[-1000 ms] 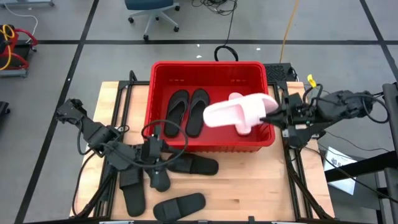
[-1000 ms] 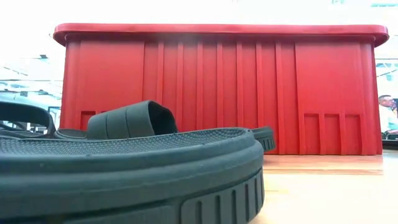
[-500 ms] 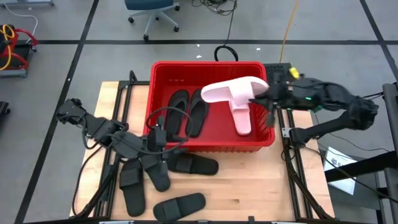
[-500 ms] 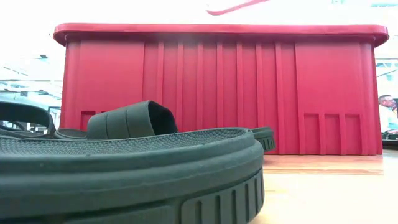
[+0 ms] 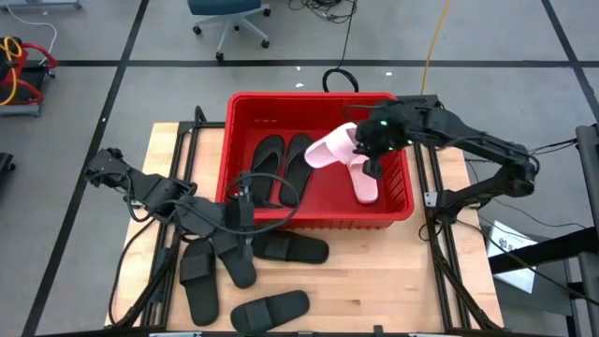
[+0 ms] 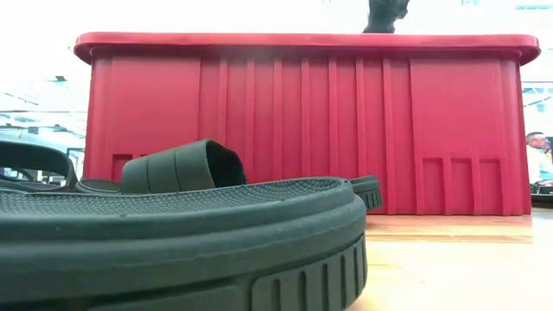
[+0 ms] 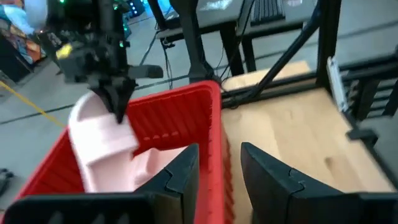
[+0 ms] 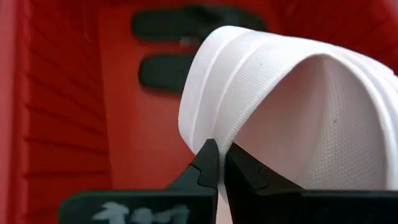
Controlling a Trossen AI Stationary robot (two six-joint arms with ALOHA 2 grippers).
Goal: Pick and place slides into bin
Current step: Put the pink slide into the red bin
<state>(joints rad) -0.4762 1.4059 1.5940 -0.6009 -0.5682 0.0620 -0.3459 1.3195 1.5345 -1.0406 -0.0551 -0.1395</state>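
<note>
Pale pink slide hangs inside the bin, strap pinched in the right gripper jaws. Left gripper jaws stand released at the bin's front wall. Early release probably snags the second pink slide.

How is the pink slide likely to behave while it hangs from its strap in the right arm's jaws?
Probably light: the right gripper carries the pink slide over the bin by a pinch on its strap edge alone. The strap keeps its arch, so it seems fairly stiff. Hanging tilted from one edge, it may swing or tip on release.
</note>
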